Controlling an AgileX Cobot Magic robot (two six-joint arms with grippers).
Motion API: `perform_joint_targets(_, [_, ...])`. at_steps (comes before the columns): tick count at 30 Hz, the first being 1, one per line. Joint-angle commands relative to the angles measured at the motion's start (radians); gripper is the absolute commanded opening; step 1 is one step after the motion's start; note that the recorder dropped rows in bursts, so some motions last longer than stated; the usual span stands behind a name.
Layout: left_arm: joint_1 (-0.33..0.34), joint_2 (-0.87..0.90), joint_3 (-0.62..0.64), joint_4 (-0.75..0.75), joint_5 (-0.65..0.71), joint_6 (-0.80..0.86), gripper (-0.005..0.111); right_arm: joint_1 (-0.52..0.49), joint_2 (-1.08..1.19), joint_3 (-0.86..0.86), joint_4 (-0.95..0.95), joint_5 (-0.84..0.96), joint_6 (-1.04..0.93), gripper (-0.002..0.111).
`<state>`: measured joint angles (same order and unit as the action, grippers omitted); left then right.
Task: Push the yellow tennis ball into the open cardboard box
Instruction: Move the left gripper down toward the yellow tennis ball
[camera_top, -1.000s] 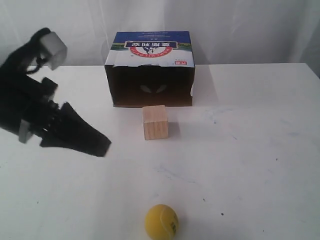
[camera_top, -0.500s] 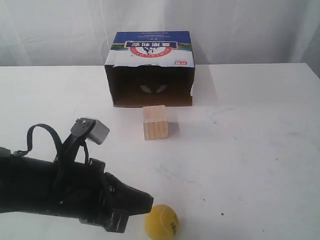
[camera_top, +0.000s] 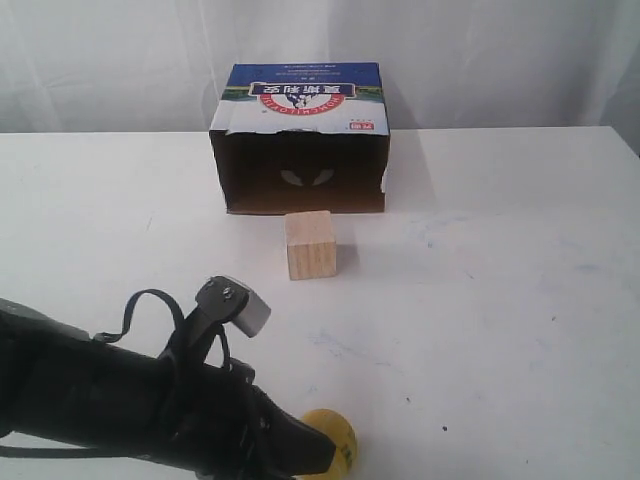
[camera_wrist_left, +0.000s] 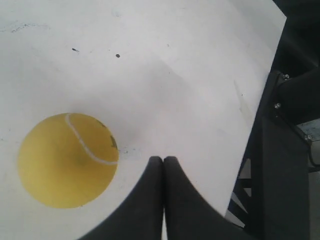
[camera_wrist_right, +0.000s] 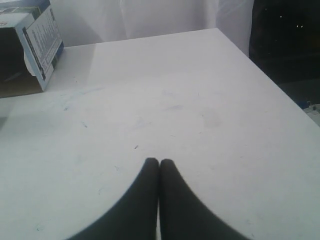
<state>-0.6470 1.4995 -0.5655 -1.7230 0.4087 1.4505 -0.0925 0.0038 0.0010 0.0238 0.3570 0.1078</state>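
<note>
Exterior view: the open cardboard box (camera_top: 300, 150) stands at the far middle of the white table (camera_top: 500, 300), dark opening toward the camera, blue printed top with the red-and-white logo facing up. Just in front of the opening, but apart from it, a pale wooden cube (camera_top: 310, 244) sits upright. The yellow tennis ball (camera_top: 340, 436) lies at the near edge of the picture, well apart from the box, with the cube between the two. The black left arm (camera_top: 100, 395) lies low across the near left side, and the left pincer (camera_top: 318, 458) reaches the ball's left flank. Its dark tip overlaps the ball and hides part of it, so from here I cannot tell whether they touch

Left wrist view: the left pincer (camera_wrist_left: 163, 162) is closed, finger against finger, gripping nothing. The ball (camera_wrist_left: 67, 160) rests on the table just beside the tips, a thin strip of white showing between them, its pale seam curving across the fuzz

Right wrist view: the right pincer (camera_wrist_right: 159, 164) is likewise closed on itself, held over the table – one corner of the box (camera_wrist_right: 30, 45) shows well apart from it
</note>
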Motion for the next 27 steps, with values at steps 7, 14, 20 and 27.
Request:
perform_joint_targets(7, [-0.006, 0.072, -0.018, -0.021, -0.025, 0.031, 0.000, 0.003, -0.004, -0.001, -0.001, -0.005, 0.002, 0.000])
perform_joint_targets(14, [-0.006, 0.123, -0.018, -0.021, -0.057, 0.048, 0.000, 0.003, -0.004, -0.001, -0.001, -0.005, 0.002, 0.000])
perform_joint_targets(20, [-0.004, 0.132, -0.018, -0.021, -0.136, 0.048, 0.000, 0.003, -0.004, -0.001, -0.001, -0.005, 0.002, 0.000])
perform_joint_targets(27, [-0.004, 0.132, -0.018, -0.021, -0.276, 0.048, 0.000, 0.003, -0.004, -0.001, -0.001, -0.005, 0.002, 0.000])
